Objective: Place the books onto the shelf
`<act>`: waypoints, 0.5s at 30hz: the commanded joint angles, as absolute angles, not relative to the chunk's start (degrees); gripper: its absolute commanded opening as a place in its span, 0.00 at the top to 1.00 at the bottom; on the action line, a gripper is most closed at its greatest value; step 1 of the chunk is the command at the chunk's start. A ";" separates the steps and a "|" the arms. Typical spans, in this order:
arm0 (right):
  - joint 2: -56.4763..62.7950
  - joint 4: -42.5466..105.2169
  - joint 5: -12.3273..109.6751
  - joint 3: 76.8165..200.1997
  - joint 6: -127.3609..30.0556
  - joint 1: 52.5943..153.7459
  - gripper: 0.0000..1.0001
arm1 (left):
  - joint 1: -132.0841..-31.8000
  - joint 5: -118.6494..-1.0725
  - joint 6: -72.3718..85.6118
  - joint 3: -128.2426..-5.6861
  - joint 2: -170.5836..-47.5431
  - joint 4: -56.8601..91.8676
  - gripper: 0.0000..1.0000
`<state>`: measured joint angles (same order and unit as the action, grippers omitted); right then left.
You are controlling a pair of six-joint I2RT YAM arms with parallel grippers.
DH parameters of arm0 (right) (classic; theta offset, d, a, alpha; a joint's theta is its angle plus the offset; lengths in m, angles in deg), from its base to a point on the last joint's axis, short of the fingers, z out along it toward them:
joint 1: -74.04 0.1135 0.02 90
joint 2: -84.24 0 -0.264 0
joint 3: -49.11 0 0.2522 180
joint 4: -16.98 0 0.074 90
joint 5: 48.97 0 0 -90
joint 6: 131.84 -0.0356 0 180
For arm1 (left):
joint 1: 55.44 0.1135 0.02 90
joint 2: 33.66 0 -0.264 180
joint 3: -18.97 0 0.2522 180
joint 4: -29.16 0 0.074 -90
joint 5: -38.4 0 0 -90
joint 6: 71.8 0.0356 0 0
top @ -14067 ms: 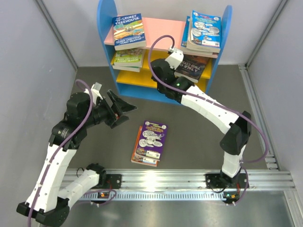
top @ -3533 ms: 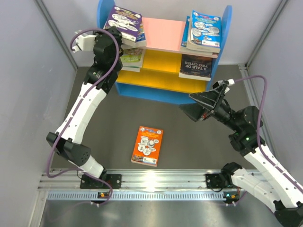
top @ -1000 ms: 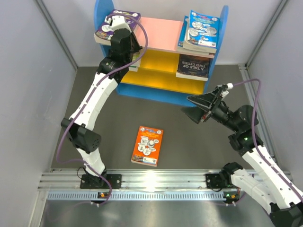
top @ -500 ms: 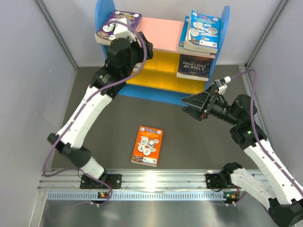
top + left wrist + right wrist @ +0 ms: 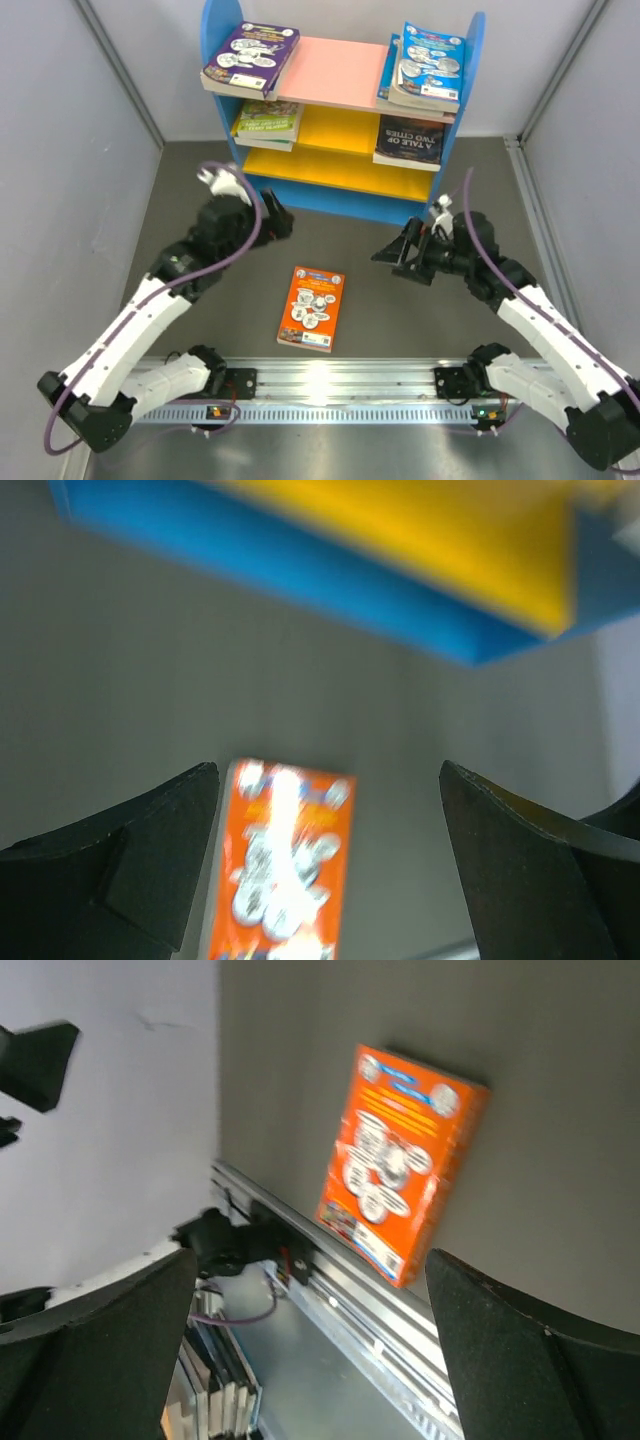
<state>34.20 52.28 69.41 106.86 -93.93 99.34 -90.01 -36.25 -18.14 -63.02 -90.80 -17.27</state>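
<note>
Just the orange book left to shelve, lying ahead of the wide-open, empty left gripper and right gripper, so one should drop and grab it.

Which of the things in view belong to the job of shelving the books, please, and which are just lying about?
Job: orange book on the table; purple book, light blue book, green-yellow book and dark book, all on the shelf; left gripper and right gripper, both open and empty.
Just there: metal rail at the near edge; purple cables.
</note>
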 commanded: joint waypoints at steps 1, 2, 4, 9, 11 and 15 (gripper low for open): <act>29.23 51.06 67.40 101.30 -93.68 101.81 0.04 | -90.07 -43.76 -26.87 -47.91 -89.65 -20.74 0.02; 28.18 48.26 67.40 98.58 -94.56 103.82 0.05 | -90.07 -44.65 -28.45 -45.27 -89.12 -19.68 0.01; 24.58 42.80 66.79 96.55 -96.40 105.94 0.03 | -89.98 -46.14 -31.10 -37.45 -87.89 -16.09 0.02; 13.52 35.41 65.38 95.40 -98.43 111.39 0.02 | -89.81 -54.12 -34.62 -25.32 -88.85 -8.87 0.01; 11.13 31.19 65.38 94.08 -100.72 112.97 0.01 | -89.72 -56.86 -35.93 -22.67 -89.20 -5.36 0.01; 4.62 24.95 64.94 92.67 -102.92 115.70 0.01 | -89.81 -63.72 -39.18 -16.35 -90.61 2.20 0.02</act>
<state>7.86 34.64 66.07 93.29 -100.34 113.35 -89.97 -56.33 -34.92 -19.55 -90.21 -9.07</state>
